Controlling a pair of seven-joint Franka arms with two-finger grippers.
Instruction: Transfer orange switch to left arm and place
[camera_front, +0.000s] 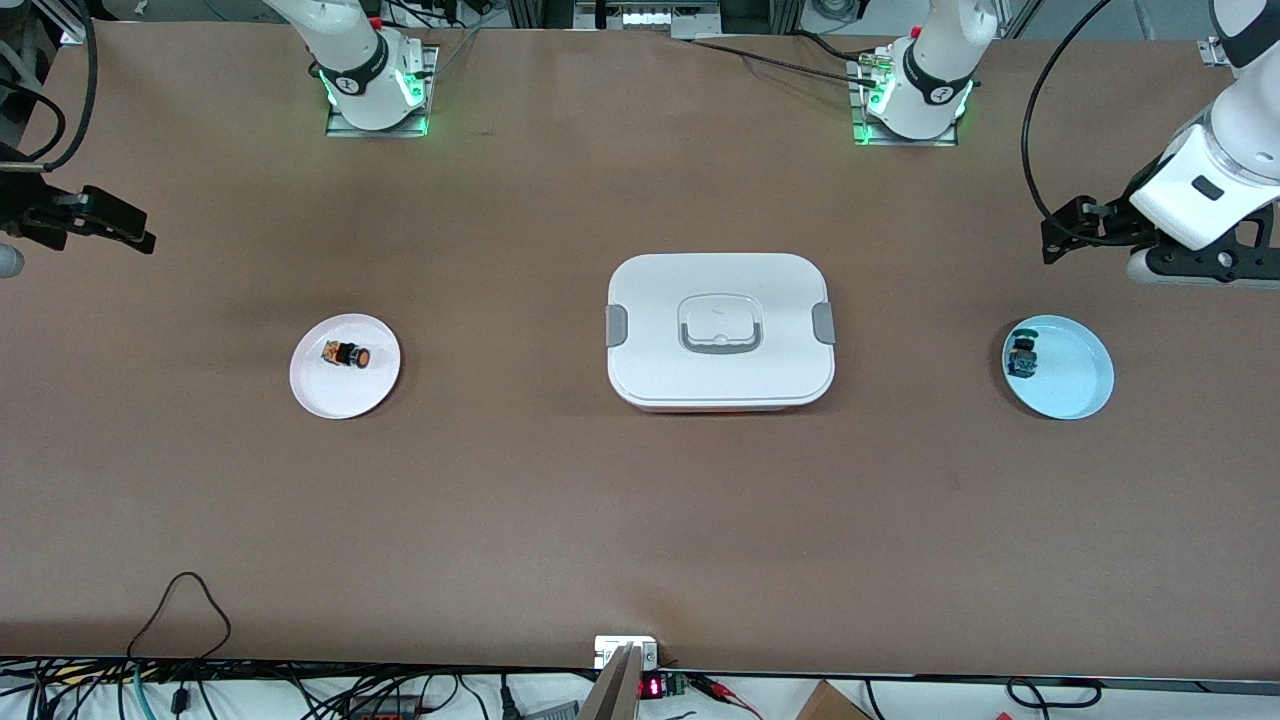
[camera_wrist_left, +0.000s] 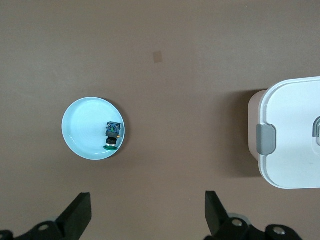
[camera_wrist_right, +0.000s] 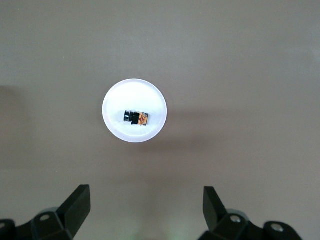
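The orange switch (camera_front: 347, 354) lies on its side on a white plate (camera_front: 320, 385) toward the right arm's end of the table, about midway between the table's edge under the bases and its front edge. The box (camera_front: 720, 330) sits at the table's centre, between that plate and a pale blue plate (camera_front: 1075, 385) near the left arm's end, which carries a small blue-and-green component (camera_front: 1022, 356).

The right gripper (camera_wrist_right: 145, 210) hangs high over the table at its own end, jaws spread wide and empty, with the plate and switch showing past its fingertips in the right wrist view. The left gripper (camera_wrist_left: 147, 212) waits high over its own end, near the blue plate, jaws also wide and holding nothing.

The step in hand looks like the first pickup, and nothing has been moved yet. To do it well, the right gripper should centre over the switch, turn so the fingers close across its short black body rather than along its length, and come straight down without nudging the plate's rim. Because the switch is small and round-capped, it could roll or slip, so a slow close is wise. The lift should then go high enough that the carry toward the left arm passes over or around the box without touching it.
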